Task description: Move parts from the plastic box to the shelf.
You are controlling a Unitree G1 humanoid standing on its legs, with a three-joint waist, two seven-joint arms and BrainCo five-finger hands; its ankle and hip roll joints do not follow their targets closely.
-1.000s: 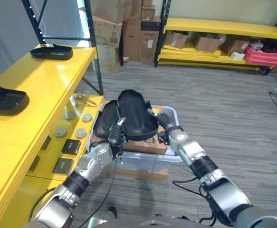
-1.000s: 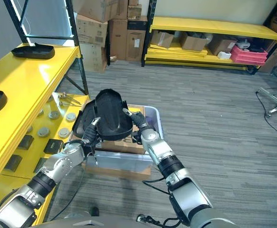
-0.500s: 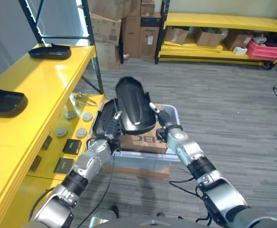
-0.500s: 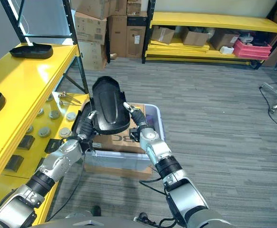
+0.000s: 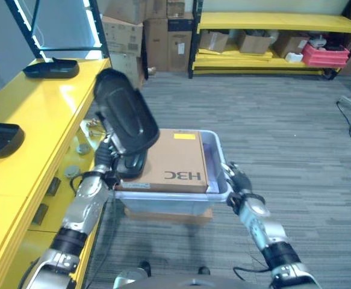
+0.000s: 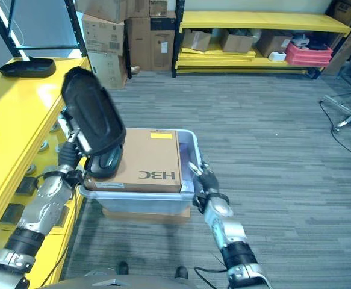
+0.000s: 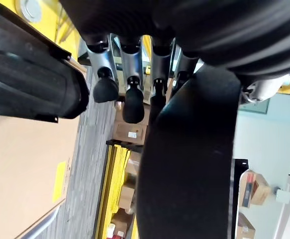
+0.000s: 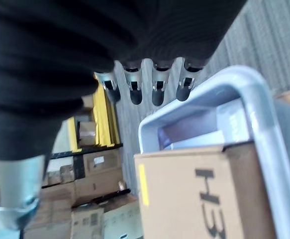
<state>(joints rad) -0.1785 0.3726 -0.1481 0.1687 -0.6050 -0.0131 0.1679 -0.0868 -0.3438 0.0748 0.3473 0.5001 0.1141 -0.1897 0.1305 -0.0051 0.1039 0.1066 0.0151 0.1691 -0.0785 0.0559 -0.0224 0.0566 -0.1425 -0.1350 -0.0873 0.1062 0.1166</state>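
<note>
Above the left hand [image 5: 106, 170], clenched on its edge, the black part [image 5: 126, 120] could tip; right hand [image 5: 238, 186] released.

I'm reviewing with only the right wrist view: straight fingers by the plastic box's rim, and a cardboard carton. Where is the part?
Observer: The left hand grips the raised black part over the plastic box's left edge.
Operator: Any more in the box?
Observer: A second black part lies at the left edge of the carton.
Operator: And the shelf?
Observer: Two shelved black parts sit on the yellow shelf.
</note>
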